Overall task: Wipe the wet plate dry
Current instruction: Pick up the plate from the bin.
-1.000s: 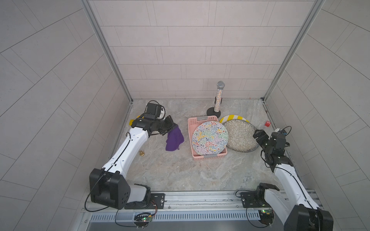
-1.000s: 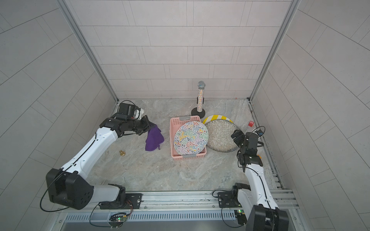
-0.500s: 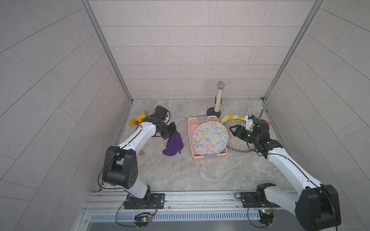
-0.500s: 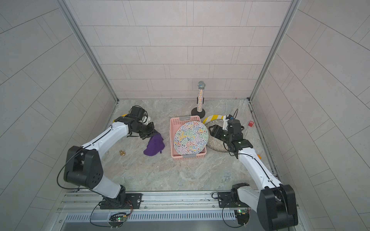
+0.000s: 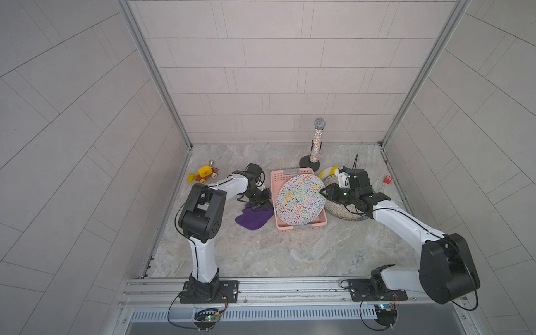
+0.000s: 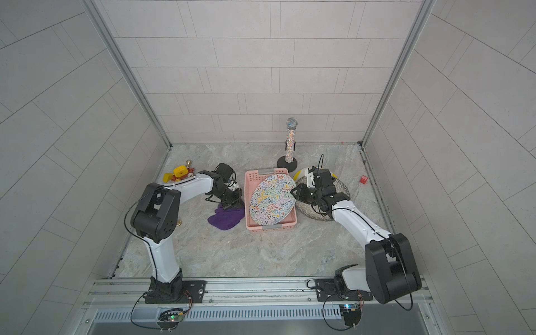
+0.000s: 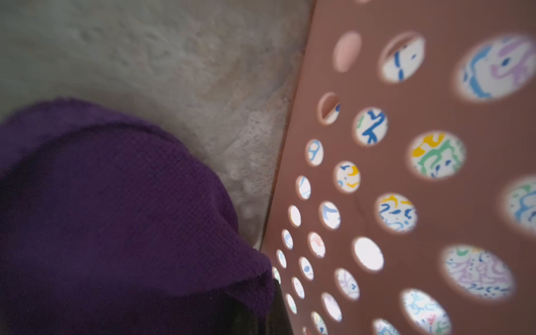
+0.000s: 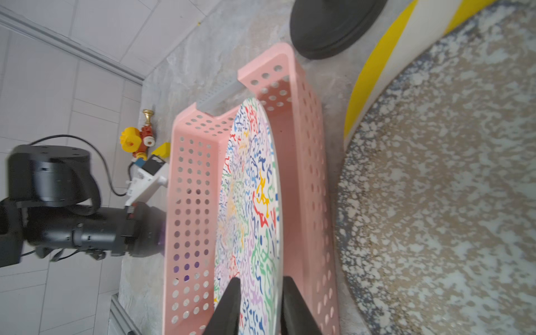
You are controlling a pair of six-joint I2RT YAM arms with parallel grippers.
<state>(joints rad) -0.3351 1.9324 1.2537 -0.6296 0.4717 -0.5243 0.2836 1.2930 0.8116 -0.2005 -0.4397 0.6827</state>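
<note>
The plate, white with coloured squiggles, leans on edge inside a pink perforated basket. My right gripper is at the plate's right rim. In the right wrist view its two dark fingers stand close on either side of the plate, so the gripper is shut on the rim. A purple cloth lies on the floor against the basket's left wall. My left gripper is shut on its back end. In the left wrist view the cloth drapes over the jaws beside the basket wall.
A speckled grey dish lies right of the basket under my right arm, on a yellow-striped plate. A glitter microphone on a black stand is behind. A yellow toy sits at the back left, a red block at the right wall.
My right arm swung in from the right wall to the plate's rim and its jaws narrowed round it. My left arm lowered the hanging cloth onto the floor beside the basket.
</note>
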